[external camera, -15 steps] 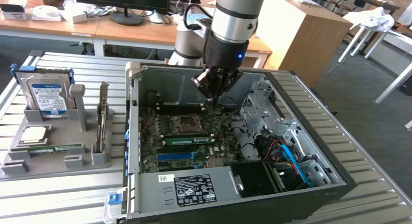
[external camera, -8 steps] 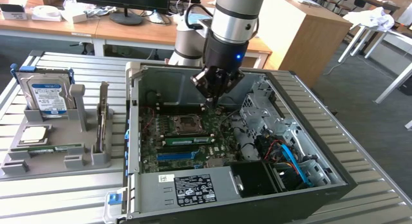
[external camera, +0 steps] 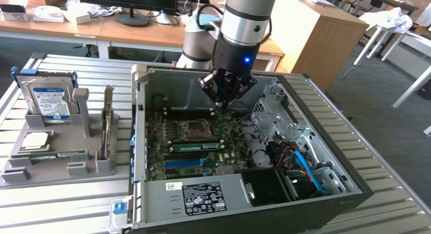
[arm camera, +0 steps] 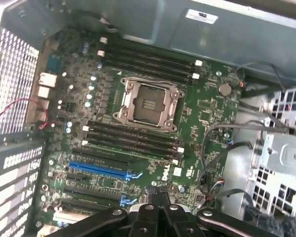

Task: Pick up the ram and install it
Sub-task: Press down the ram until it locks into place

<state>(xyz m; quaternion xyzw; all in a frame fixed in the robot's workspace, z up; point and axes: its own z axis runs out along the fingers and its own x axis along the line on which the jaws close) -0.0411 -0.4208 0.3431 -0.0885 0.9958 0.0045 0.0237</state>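
Pincer hovers over motherboard; ram lies in tray.

Matt green motherboard in a dull grey metal case, on a ribbed metal table.

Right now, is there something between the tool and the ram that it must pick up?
Yes. The tool hangs inside the computer case, over the motherboard. The ram lies outside on the grey holder, to the exterior view's left. The side wall and an upright card stand between them.
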